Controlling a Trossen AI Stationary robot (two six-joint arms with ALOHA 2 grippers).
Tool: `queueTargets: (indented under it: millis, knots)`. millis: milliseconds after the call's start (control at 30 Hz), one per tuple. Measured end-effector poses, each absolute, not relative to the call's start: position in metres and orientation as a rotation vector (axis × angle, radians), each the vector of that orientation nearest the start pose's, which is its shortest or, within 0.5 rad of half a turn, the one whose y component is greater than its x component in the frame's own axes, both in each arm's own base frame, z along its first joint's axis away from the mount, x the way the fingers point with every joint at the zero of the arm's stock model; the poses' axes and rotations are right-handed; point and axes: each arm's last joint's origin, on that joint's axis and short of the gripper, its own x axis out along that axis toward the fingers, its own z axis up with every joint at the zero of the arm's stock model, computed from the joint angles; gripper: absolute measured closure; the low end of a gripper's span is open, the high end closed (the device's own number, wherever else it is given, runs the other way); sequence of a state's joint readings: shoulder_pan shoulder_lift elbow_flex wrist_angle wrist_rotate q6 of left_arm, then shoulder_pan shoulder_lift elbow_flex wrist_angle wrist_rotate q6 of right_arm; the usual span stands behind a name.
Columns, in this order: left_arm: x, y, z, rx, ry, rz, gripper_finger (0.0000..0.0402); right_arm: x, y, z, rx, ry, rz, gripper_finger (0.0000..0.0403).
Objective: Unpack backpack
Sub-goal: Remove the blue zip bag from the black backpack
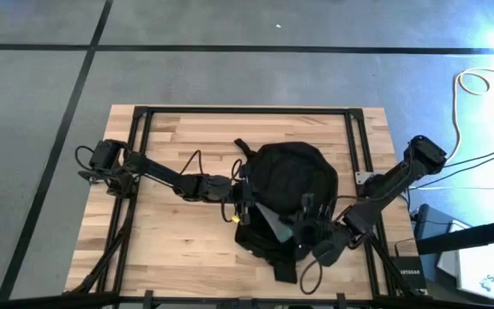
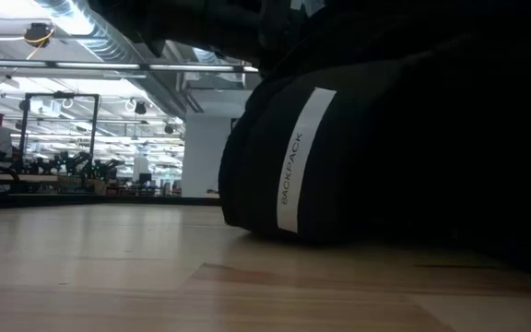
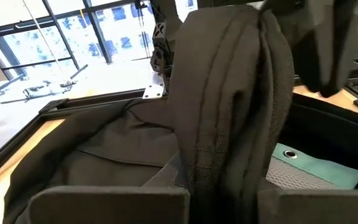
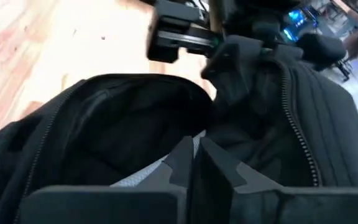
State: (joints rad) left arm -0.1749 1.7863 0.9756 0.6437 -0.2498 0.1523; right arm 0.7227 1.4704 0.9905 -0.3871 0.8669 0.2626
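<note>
Backpack (image 1: 290,184) mid-table (image 1: 178,129), mouth open. My left claw (image 1: 240,196) pinches its opening flap, lifted. My right claw (image 4: 194,163) closed inside the mouth, possibly on grey pouch (image 4: 143,177).

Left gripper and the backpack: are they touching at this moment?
Touching. The left wrist view shows the left gripper shut on a fold of the backpack fabric, lifted between its fingers.
</note>
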Motion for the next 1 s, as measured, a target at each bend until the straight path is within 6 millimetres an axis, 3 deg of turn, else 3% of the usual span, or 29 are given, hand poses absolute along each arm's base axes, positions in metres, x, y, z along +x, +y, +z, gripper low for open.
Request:
queueTargets:
  millis: [133,233,700,1000]
  knots:
    - [0.378,-0.063,0.209,0.193,0.166,0.009,0.0395,0.238,0.169,0.237,-0.351,0.620,-0.248,0.0398]
    - [0.377,-0.072,0.209,0.239,0.160,-0.025,0.0368,0.238,0.163,0.236,-0.335,0.642,-0.288,0.0401]
    - [0.370,-0.106,0.219,0.320,0.050,-0.069,0.0117,0.236,0.159,0.235,-0.344,0.635,-0.350,0.0402]
    - [0.362,-0.124,0.229,0.475,-0.015,0.080,0.0045,0.236,0.158,0.236,-0.352,0.623,-0.369,0.0402]
